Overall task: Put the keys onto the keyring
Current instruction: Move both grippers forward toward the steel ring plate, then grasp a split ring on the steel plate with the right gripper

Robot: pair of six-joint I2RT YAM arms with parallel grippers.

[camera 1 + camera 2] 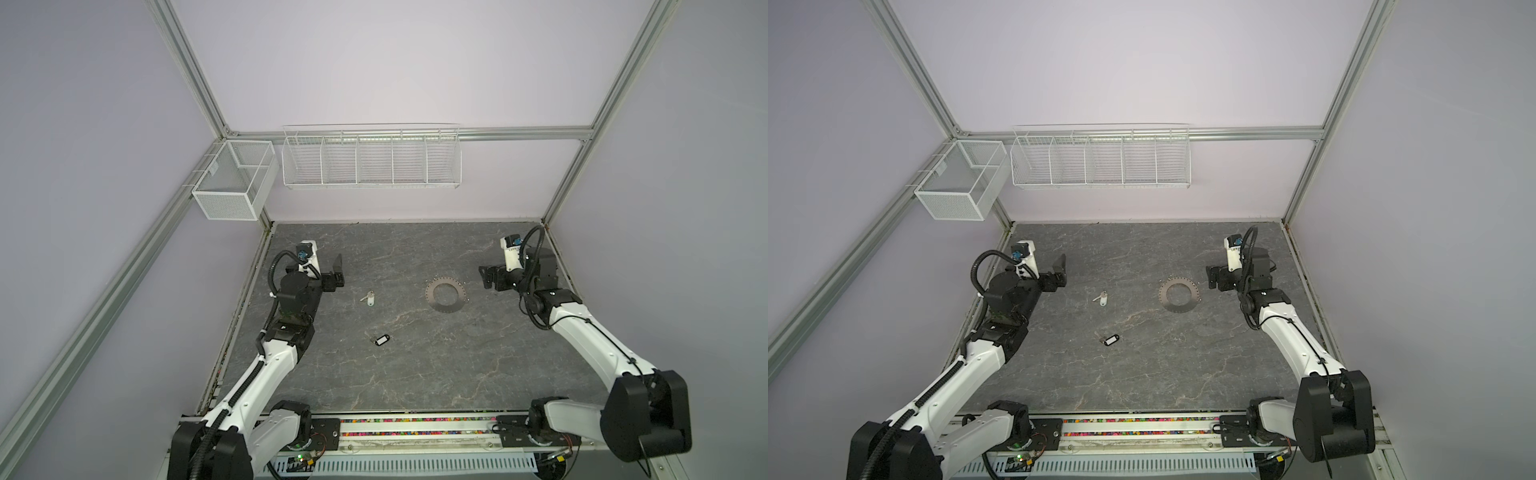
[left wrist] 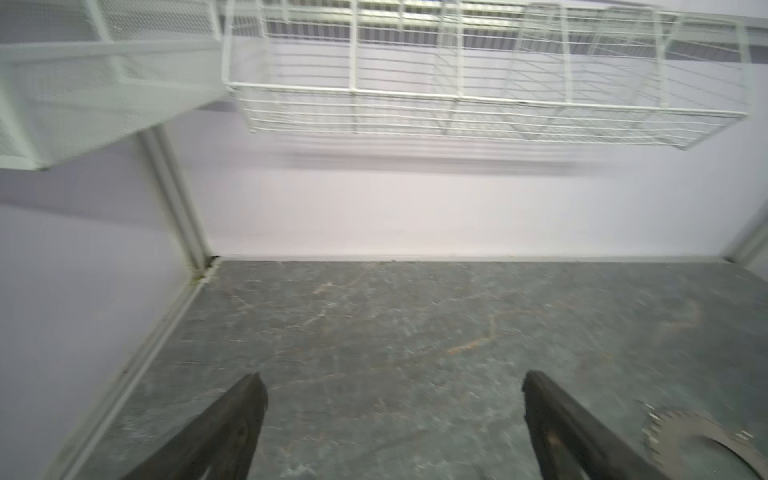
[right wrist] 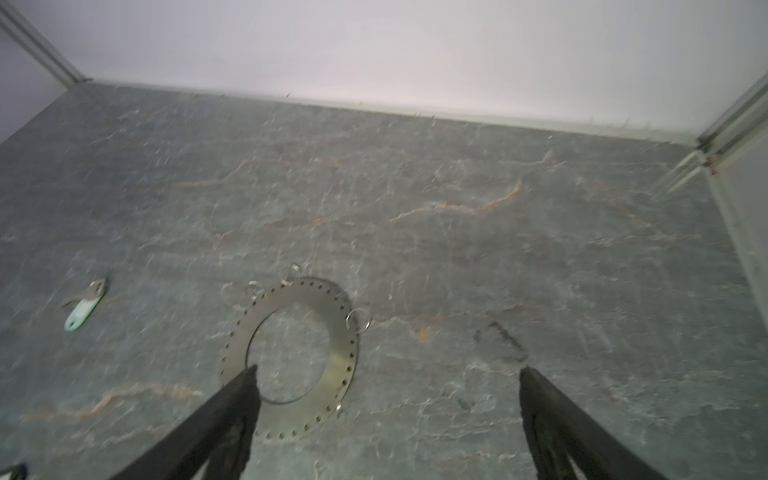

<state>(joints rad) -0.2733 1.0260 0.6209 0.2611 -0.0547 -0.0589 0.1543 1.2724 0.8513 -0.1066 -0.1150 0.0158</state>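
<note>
Keyring (image 1: 446, 294): flat, wide grey metal ring with rim holes, lying on the dark veined table (image 1: 415, 374), right of centre in a top view.
White-tagged key (image 1: 368, 297): small, silver, left of centre.
Black-tagged key (image 1: 380, 339): small, silver, below it.
Left end effector (image 1: 338, 272): jaws wide apart, empty.
Right end effector (image 1: 483, 277): jaws wide apart, empty, right of keyring.

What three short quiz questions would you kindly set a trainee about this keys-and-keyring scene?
1. True or false: the left gripper holds the white-tagged key.
2. Which is nearer the keyring? A: left gripper. B: right gripper.
3. How many keys lie loose on the table?
Key: 1 false, its jaws stand open and empty. 2 B. 3 two, the white-tagged key and the black-tagged key.
</note>
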